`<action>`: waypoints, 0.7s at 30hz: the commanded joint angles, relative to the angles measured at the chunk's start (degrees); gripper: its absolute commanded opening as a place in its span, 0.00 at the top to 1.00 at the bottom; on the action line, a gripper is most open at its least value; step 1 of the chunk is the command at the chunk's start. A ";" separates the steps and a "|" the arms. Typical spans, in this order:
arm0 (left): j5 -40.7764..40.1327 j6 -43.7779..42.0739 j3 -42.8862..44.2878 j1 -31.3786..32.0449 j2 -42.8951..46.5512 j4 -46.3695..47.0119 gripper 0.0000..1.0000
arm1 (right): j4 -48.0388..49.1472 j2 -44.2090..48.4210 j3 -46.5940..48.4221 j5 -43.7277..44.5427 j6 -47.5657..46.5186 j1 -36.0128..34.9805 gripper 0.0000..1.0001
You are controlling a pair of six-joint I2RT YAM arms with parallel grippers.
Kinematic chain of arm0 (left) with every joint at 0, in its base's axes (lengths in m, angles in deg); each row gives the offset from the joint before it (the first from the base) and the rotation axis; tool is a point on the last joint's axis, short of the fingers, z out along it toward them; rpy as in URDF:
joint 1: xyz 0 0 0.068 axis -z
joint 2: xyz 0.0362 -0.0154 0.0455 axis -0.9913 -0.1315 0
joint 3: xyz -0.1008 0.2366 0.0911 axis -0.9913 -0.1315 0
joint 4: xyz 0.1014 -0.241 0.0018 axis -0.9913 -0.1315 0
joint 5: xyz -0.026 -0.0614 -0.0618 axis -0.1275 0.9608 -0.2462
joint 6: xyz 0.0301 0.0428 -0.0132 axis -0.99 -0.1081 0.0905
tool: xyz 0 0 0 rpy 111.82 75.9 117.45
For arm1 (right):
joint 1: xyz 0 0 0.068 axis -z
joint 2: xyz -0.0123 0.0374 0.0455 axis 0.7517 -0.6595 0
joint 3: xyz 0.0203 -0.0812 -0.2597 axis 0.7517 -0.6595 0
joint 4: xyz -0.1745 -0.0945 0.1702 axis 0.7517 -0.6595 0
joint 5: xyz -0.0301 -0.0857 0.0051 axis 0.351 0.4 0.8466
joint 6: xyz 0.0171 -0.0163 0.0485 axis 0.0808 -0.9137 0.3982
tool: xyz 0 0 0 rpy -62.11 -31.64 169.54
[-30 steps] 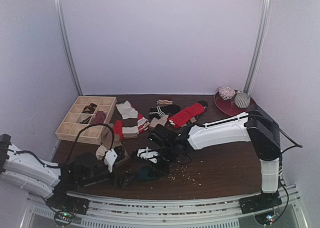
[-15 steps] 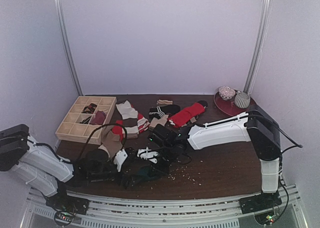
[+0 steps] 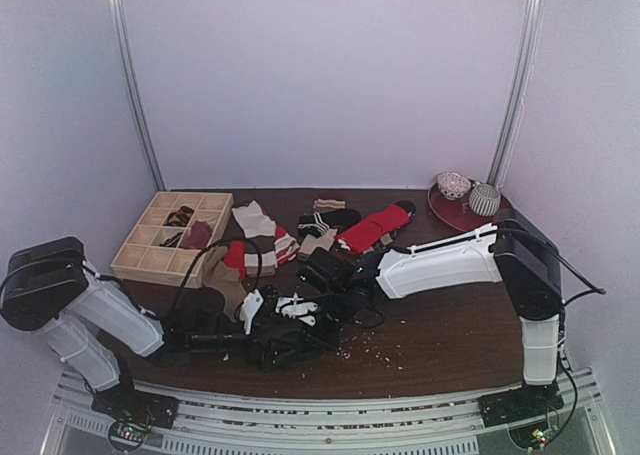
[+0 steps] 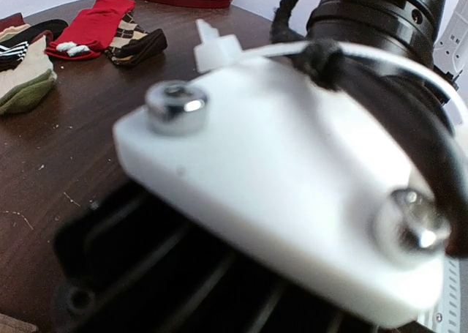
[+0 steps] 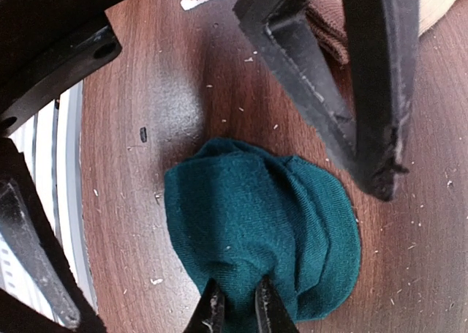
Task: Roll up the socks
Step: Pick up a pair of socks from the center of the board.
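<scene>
Teal sock (image 5: 263, 223) sits bunched in a rounded wad on the wooden table (image 5: 183, 91), near the front edge and just by the metal rail, between both arms.

The right gripper (image 5: 238, 307) is clenched on a small fold at the wad's near rim; it has only a thin bite of fabric. The left gripper (image 3: 272, 337) stands spread wide, w/ one black finger (image 5: 365, 91) beyond the wad and its partner on the rail side. Neither touches the cloth.

Risks, as I judge them:
- The pinch is shallow, so any tug may slip off or unwind the bundle instead of tightening it.
- The arms are v. close. The left wrist cam is almost filled by a white plate & screws, prob. part of the right arm. If the left jaws close now they could strike the right fingertips.
- A sideways shove could slide the wad onto the rail.
- The argyle sock (image 4: 135, 44) & red sock (image 4: 91, 22) lie well apart and untouched, so much of the job seems left.

Writing: no brand, label or text is readable in any view.
</scene>
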 commanded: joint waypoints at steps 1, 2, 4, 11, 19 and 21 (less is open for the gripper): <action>4.12 3.39 -0.98 -0.69 -1.83 0.12 0.13 | -12.16 -4.99 -4.75 7.39 -0.88 0.05 0.90; 4.04 4.03 -1.50 -0.73 -1.34 -0.17 0.15 | -12.14 -4.95 -4.67 7.39 -0.91 0.05 0.90; 3.51 5.50 -3.42 -0.90 0.30 -0.12 0.15 | -12.14 -4.87 -4.46 7.50 -0.87 0.03 0.90; -1.20 4.41 -3.10 -0.91 7.76 -11.87 0.12 | -12.37 -5.01 -4.53 7.69 -0.82 0.08 0.90; -0.43 4.34 -2.37 -2.45 5.48 -5.67 0.02 | -11.87 -5.18 -4.92 7.69 -0.61 0.04 0.90; 1.27 6.19 -4.17 -3.47 3.76 0.00 0.02 | -11.46 -5.08 -5.06 7.55 -0.51 0.11 0.90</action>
